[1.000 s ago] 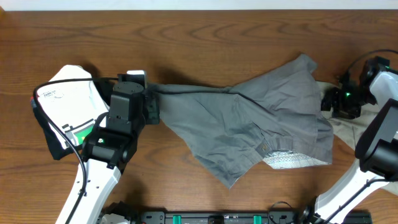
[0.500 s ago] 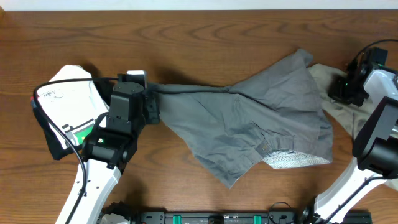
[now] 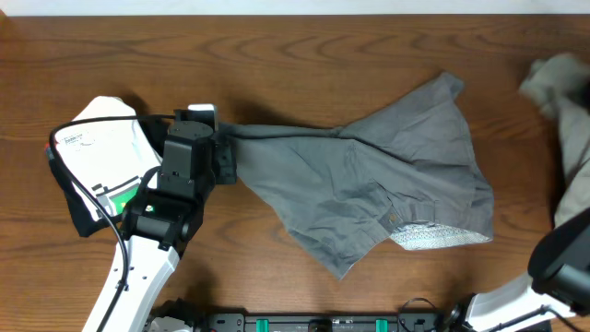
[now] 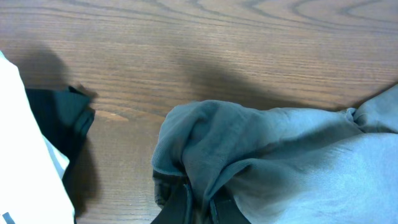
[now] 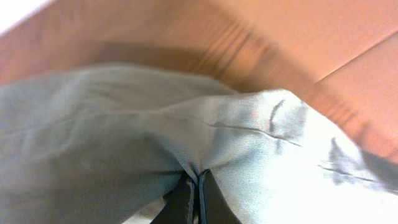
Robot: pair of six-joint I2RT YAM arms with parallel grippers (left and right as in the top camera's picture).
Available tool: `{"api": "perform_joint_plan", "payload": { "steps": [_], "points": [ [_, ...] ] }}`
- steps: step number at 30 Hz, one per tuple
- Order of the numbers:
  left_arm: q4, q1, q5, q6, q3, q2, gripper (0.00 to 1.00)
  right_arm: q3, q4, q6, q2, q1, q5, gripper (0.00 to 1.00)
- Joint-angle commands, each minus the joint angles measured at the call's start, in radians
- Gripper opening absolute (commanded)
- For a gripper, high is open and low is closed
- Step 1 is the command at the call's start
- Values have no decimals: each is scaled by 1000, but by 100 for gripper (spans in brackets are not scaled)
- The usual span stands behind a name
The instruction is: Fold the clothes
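Note:
Grey shorts (image 3: 369, 184) lie spread and wrinkled across the middle of the table, a pale lining showing at their near right edge. My left gripper (image 3: 224, 157) is shut on their bunched left corner; in the left wrist view the shorts' fabric (image 4: 261, 155) is pinched between the closed left gripper (image 4: 199, 198). A second, paler khaki garment (image 3: 558, 83) hangs blurred at the far right edge. In the right wrist view my right gripper (image 5: 198, 190) is shut on a fold of this pale garment (image 5: 261, 143), held above the wood. The right fingers are hidden in the overhead view.
A white item with a green label (image 3: 103, 138) lies on a black cloth (image 3: 78, 210) at the left, beside the left arm; the cloth (image 4: 59, 118) also shows in the left wrist view. The right arm's base (image 3: 564, 267) stands at the near right. A black rail (image 3: 304, 323) runs along the front edge.
My right gripper has shut on the pale khaki garment and lifted it off the table, up and to the far right. The left gripper and the grey shorts have stayed put.

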Motion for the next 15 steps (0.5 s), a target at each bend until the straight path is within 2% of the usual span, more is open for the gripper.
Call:
{"api": "perform_joint_plan", "payload": {
  "steps": [1,2,5,6,9,11,15],
  "points": [
    [2,8,-11,6,12,-15,6,7,-25,61,-6,-13,89,2],
    [2,8,-11,6,12,-15,6,7,-45,81,-3,-16,114,10],
    [2,8,-11,6,12,-15,6,6,-78,97,9,-27,129,49],
    [2,8,-11,6,12,-15,6,6,-90,97,10,-30,129,57],
    [2,8,-11,6,12,-15,6,6,-115,92,10,-30,112,59],
    [2,8,-11,6,12,-15,6,6,-126,50,10,-26,51,56],
    [0,8,-11,6,12,-15,6,6,-214,-39,10,-3,-198,51]
  ]
}}
